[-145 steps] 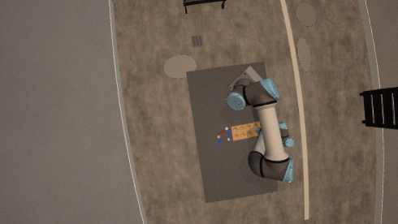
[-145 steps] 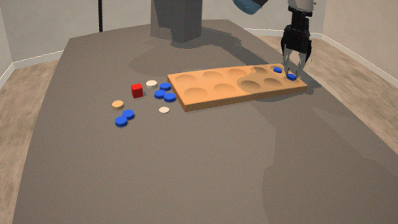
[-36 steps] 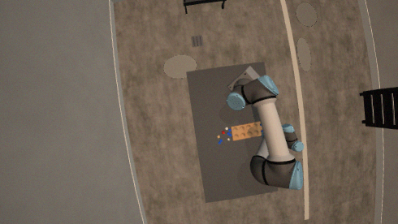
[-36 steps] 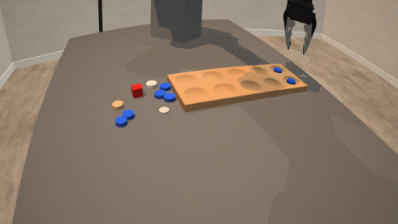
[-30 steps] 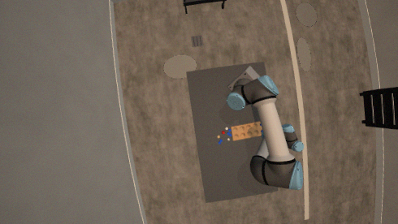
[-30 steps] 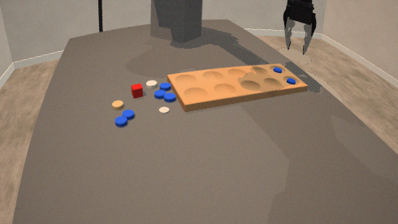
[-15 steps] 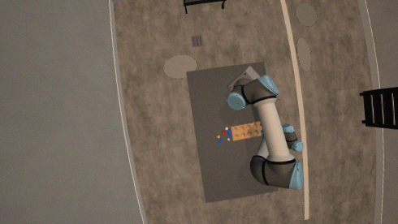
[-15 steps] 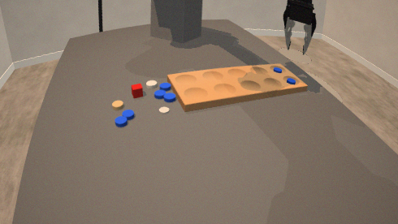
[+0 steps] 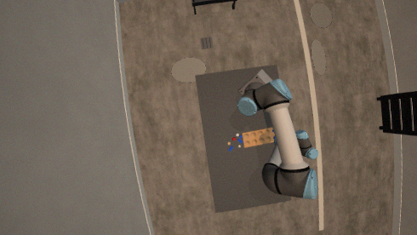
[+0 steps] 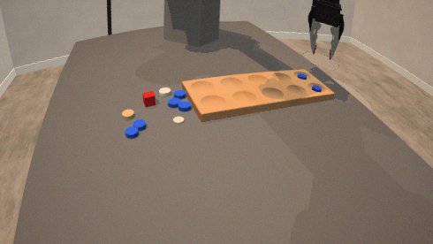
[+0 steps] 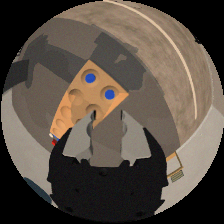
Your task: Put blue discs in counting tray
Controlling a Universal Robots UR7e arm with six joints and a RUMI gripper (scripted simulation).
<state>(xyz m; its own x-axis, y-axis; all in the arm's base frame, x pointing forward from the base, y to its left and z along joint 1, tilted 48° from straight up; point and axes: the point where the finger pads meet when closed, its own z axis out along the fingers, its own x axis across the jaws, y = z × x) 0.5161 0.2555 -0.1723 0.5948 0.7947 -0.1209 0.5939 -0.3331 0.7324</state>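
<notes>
The orange counting tray [image 10: 261,93] lies on the dark table. Two blue discs lie in its right end pockets, one at the far corner [image 10: 301,76] and one nearer [image 10: 316,88]; both show in the wrist view [image 11: 90,78] [image 11: 109,93]. The other pockets look empty. Three loose blue discs [image 10: 178,101] lie by the tray's left end, and two more [image 10: 135,128] lie further left. My gripper [image 10: 322,54] hangs high above and behind the tray's right end. Its fingers stand a little apart with nothing between them [image 11: 105,125].
A red cube [image 10: 149,98], two white discs [image 10: 164,91] [image 10: 178,119] and a tan disc [image 10: 127,113] lie among the loose blue discs. The arm's base column [image 10: 192,19] stands at the table's far side. The arm [image 9: 282,136] hides the tray's right end from above.
</notes>
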